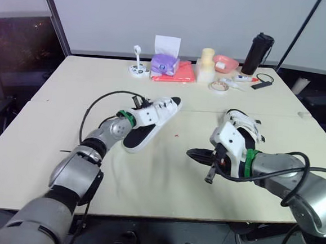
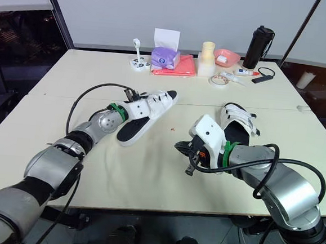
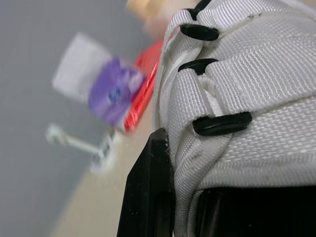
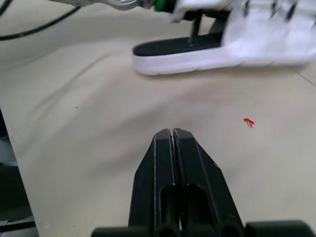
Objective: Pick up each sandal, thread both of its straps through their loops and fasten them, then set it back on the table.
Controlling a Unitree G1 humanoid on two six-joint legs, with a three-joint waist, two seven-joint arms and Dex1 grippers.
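Observation:
A white sandal with a black sole (image 1: 142,133) lies at the table's left middle, toe toward the far side. My left gripper (image 1: 152,111) is shut on its white webbing strap (image 3: 237,89); one black finger (image 3: 148,197) presses the strap's edge beside the black loops (image 3: 222,123). A second white sandal (image 1: 243,125) rests on the table to the right, just behind my right wrist. My right gripper (image 4: 172,133) hovers low over bare tabletop between the two sandals, shut with nothing in it, pointing toward the first sandal (image 4: 207,49).
Along the far edge stand a purple tissue pack (image 1: 165,63), a red cloth (image 1: 178,73), a cream cup (image 1: 206,66), a tape roll (image 1: 218,86), a pink bowl (image 1: 226,63) and a black bottle (image 1: 257,53). A black cable (image 1: 96,108) loops off my left arm.

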